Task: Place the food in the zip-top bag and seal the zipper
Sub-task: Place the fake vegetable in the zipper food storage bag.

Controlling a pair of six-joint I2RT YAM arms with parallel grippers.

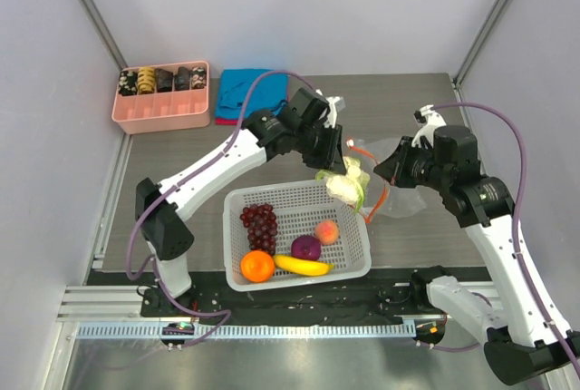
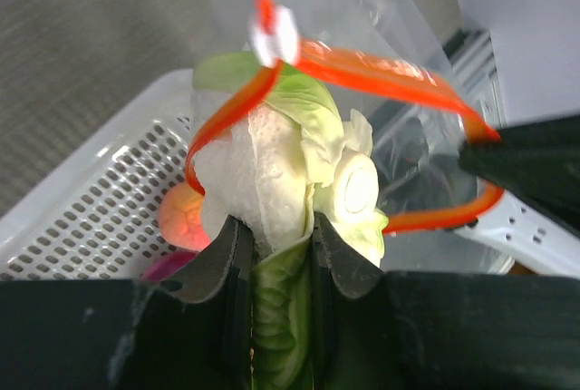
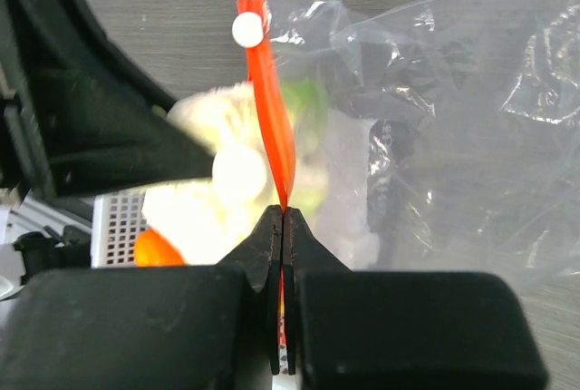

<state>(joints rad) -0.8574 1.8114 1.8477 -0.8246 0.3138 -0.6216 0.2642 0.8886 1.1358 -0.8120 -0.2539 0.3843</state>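
Observation:
My left gripper [image 1: 337,161] [image 2: 276,236] is shut on the white-green cauliflower [image 1: 346,185] [image 2: 290,172] and holds it at the open mouth of the clear zip-top bag [image 1: 399,181] [image 3: 453,118], partly inside the orange-red zipper loop [image 2: 381,73]. My right gripper [image 1: 385,172] [image 3: 283,218] is shut on the zipper strip [image 3: 272,109] and holds the bag's mouth up. The cauliflower shows blurred in the right wrist view [image 3: 217,190]. Grapes [image 1: 260,224], peach [image 1: 326,230], purple onion [image 1: 306,248], orange [image 1: 257,266] and banana [image 1: 303,266] lie in the white mesh basket [image 1: 355,263].
A pink tray [image 1: 163,113] with dark items stands at the back left, with a blue cloth [image 1: 237,92] beside it. The basket's far rim [image 2: 100,181] lies just under the cauliflower. Grey walls close in on both sides.

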